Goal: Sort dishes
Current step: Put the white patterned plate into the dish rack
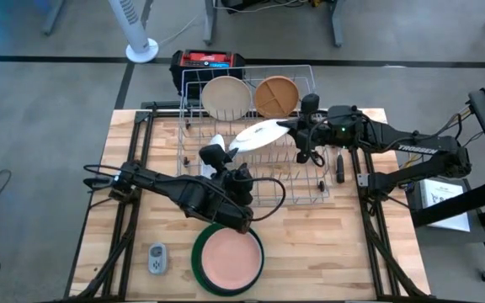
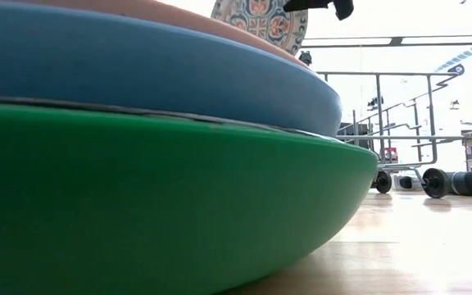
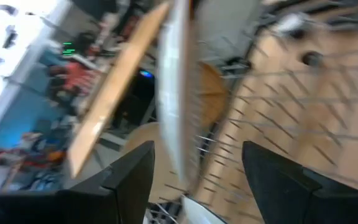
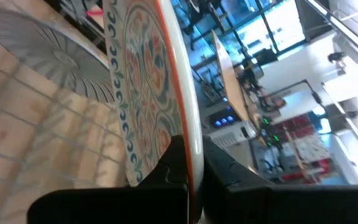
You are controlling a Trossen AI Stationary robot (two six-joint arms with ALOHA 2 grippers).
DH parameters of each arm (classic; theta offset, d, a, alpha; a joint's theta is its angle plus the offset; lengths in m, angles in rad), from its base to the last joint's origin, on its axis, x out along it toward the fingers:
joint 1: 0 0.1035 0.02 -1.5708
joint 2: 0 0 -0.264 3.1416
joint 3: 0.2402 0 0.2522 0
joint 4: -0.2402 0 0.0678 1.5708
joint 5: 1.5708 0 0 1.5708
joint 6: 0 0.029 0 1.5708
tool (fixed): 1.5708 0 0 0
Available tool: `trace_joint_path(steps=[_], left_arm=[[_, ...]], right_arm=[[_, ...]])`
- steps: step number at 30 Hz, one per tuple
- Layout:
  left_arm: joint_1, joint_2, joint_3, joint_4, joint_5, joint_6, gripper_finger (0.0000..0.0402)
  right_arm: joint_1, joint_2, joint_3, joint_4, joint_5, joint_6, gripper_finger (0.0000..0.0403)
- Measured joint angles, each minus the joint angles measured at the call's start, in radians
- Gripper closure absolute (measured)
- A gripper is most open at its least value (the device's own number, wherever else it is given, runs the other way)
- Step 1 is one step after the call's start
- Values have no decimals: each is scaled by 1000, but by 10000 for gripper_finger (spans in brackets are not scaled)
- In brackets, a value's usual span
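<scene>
**Dishes: rack and front stack**

Patterned plate [image 4: 145,87] pinched on its rim in my closed right hand [image 1: 297,128] over the wire rack [image 1: 251,181]; floral face visible at wrist and in the low view. My left hand [image 1: 219,156] gapes empty. Green-blue-pink stack [image 1: 228,257] near the front edge of the wooden worktop [image 1: 327,244]; fan [image 1: 139,29] beyond.

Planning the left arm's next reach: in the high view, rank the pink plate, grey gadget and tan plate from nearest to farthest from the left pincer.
1. Round tan plate, racked at the back.
2. Round pink plate, on the front stack.
3. Small grey gadget, front left.
</scene>
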Motion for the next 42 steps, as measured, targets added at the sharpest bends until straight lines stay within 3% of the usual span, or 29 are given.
trace_joint_path(steps=[8, 14, 20, 27, 42], left_arm=[[-51, -15, 0, 0, 138, 33, 171], [-82, -38, -4, 0, 302, 47, 171], [-75, -39, -52, 0, 324, 29, 171], [-68, -54, -200, 0, 312, -35, 171], [-67, -190, -490, 8, 235, -249, 171]], right_arm=[[1, 1, -44, -12, 11, -35, 403], [33, 1, -99, 9, 36, -82, 403], [119, 1, -128, 40, 119, -185, 403], [206, 2, -180, 109, 238, -266, 403], [233, 83, -184, 182, 275, -339, 403]])
